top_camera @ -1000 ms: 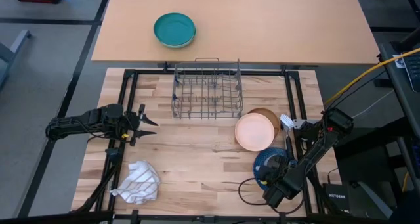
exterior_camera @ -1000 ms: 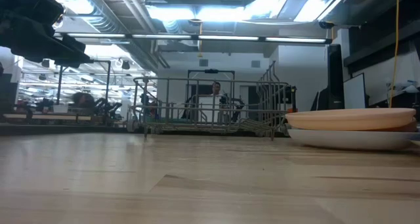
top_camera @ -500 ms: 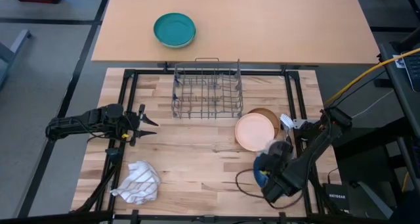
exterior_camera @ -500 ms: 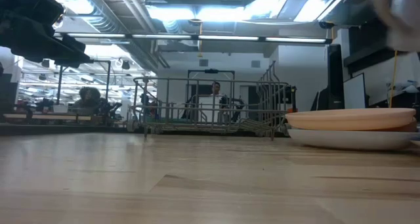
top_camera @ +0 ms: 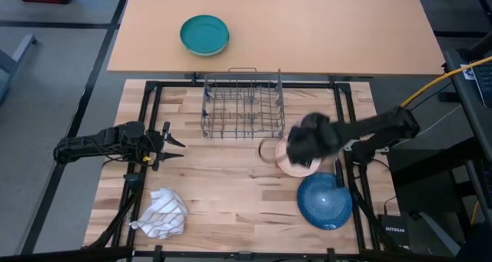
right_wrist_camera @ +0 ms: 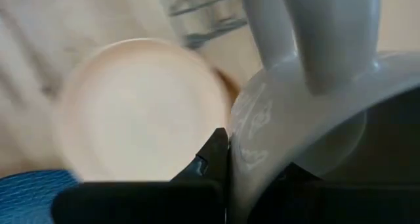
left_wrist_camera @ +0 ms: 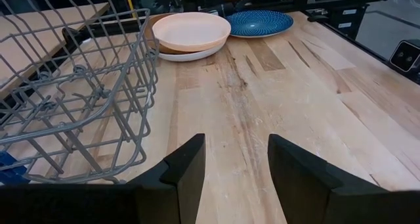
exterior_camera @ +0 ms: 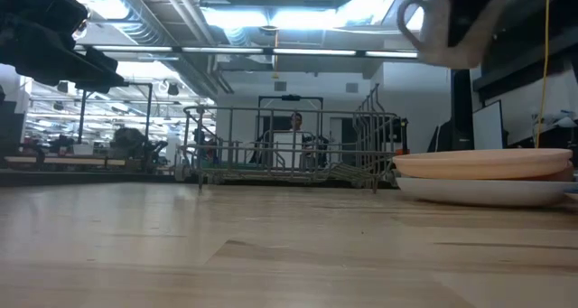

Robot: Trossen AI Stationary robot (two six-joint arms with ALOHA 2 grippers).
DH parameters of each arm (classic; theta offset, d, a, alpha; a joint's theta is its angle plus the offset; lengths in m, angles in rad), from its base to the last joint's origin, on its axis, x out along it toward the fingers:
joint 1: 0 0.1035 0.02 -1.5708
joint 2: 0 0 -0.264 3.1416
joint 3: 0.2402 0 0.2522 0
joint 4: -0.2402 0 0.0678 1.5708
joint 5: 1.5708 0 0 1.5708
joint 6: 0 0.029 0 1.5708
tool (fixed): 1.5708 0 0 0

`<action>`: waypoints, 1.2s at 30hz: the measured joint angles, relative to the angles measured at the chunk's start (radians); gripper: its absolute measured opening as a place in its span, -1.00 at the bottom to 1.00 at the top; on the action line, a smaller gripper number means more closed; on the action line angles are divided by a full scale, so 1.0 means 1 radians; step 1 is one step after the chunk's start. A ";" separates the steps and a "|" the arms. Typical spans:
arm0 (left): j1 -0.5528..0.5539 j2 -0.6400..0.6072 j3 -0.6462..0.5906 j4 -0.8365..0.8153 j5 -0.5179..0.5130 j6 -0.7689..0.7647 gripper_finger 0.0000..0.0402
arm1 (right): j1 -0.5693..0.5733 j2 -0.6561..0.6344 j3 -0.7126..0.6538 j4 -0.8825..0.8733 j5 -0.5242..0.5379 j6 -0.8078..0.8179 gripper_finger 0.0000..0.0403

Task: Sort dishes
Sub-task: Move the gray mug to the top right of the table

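Right gripper [top_camera: 296,145] pinches the small white ceramic mug [exterior_camera: 433,26], carried in the air over the peach-pink round bowl [top_camera: 300,156], just beside the grey wire dish rack [top_camera: 243,104]. Bowl rests on a white plate [left_wrist_camera: 190,54]; the textured blue round plate [top_camera: 324,200] lies flat nearby on the wooden slat table [top_camera: 231,185]. Left gripper [top_camera: 171,146], fingers spread and empty, hovers at the table's left edge, near the crumpled white striped cloth [top_camera: 161,213].

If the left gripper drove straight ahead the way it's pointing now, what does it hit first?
Probably the peach-pink bowl on the white plate, across bare wood. The left gripper stands open, and the wire rack sits just off that line, though depth is unclear.
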 joint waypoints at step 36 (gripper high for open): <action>0.000 0.000 0.000 0.000 0.000 0.000 -0.23 | -1.110 -0.110 -0.688 0.734 -0.442 -0.693 -0.89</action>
